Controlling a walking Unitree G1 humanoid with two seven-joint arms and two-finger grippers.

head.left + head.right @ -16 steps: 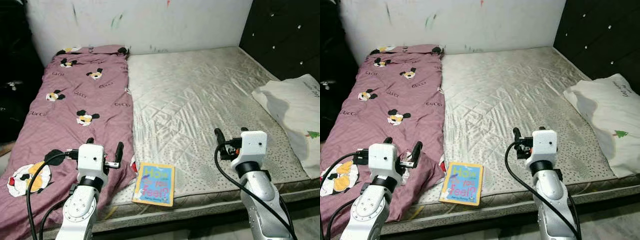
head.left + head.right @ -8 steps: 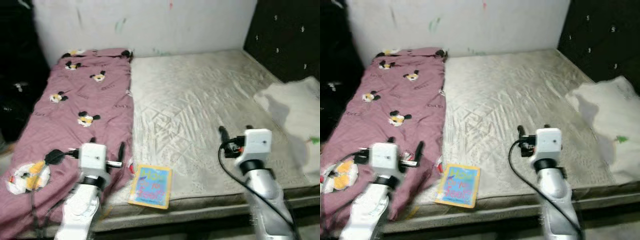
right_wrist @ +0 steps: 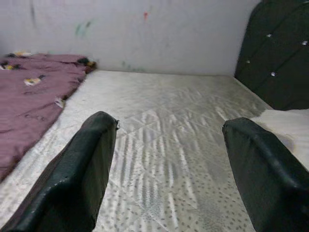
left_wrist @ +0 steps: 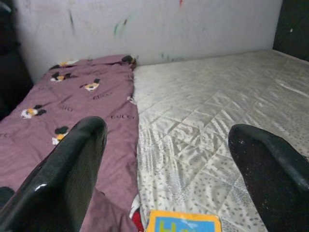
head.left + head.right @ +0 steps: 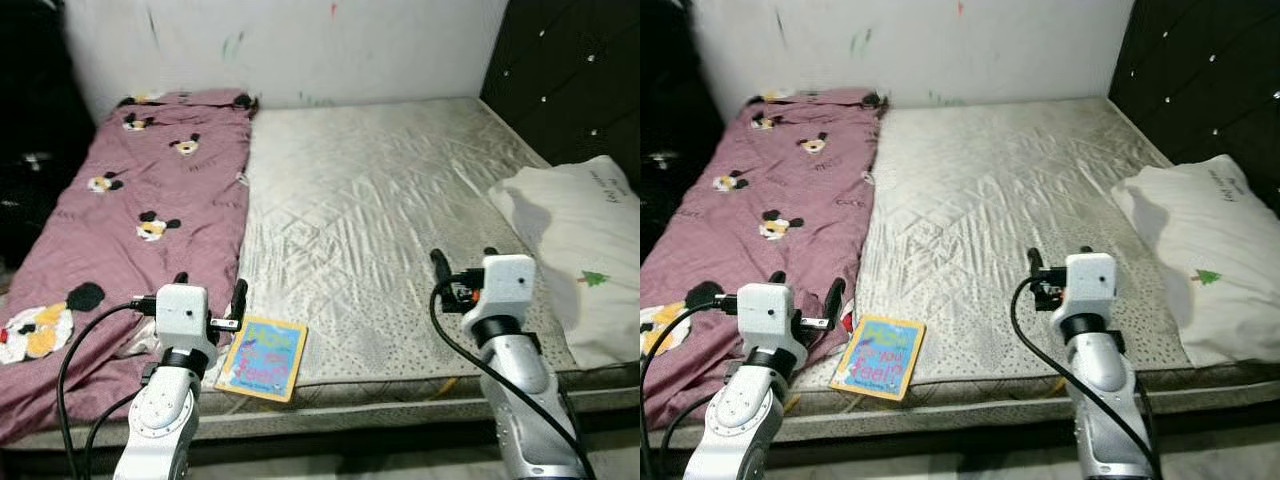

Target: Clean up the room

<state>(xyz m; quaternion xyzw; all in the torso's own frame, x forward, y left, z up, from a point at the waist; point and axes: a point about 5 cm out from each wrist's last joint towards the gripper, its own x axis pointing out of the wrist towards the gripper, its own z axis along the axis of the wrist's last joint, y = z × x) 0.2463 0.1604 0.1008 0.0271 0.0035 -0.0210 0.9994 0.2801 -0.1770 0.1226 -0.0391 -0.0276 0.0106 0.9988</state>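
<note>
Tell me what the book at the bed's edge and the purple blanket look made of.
The book looks like stiff, smooth printed card: flat, crisp-edged cover. The purple blanket looks like soft matte woven fabric, probably cotton: it wrinkles and drapes over the mattress.

A home bedroom is shown: a bare quilted mattress (image 5: 380, 200) is flanked by a dark tufted headboard (image 5: 570, 80), a white pillow (image 5: 585, 250), a cartoon-print purple blanket (image 5: 120, 210), and a scribbled white wall (image 5: 300, 45).
</note>
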